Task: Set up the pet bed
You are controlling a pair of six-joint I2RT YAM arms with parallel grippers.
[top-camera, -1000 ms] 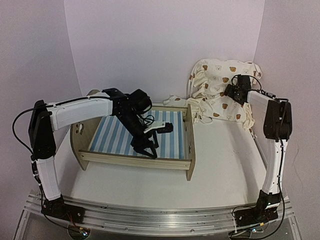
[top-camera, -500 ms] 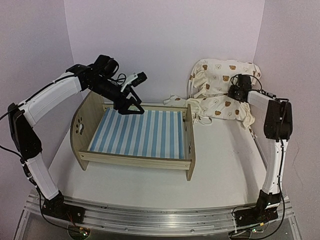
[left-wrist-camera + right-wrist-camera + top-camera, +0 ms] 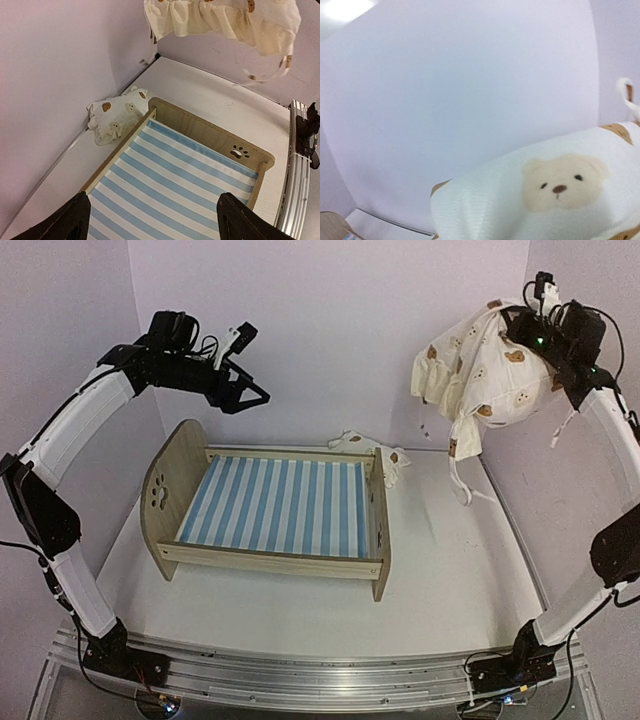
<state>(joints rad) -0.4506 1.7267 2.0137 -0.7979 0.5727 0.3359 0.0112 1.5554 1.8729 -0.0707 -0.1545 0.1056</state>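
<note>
Lilac walls (image 3: 330, 330) close off the white worktop (image 3: 450, 570) on the far, left and right sides, and a ribbed metal rail (image 3: 330, 675) runs along its near edge. The pet bed (image 3: 280, 510) is set left of centre on the worktop, its rounded headboard toward the left wall and its lower footboard toward the middle. Its blue-and-white striped base is uncovered, and a paw-print cutout is seen in each end board. A broad bare stretch of worktop is left between the footboard and the right wall, and a narrower strip in front of the bed's near side.

A small bear-print pillow (image 3: 116, 117) is tucked between the far wall and the bed, by the footboard's far corner.

The left tool (image 3: 248, 400) is held high over the headboard end, its fingers (image 3: 75, 220) spread wide with nothing between them. The right tool (image 3: 522, 328) is held up near the far right corner and is clamped on the cream bear-print bedding (image 3: 480, 370). The bedding is hung clear of the worktop, with tie strings dangling below it.
</note>
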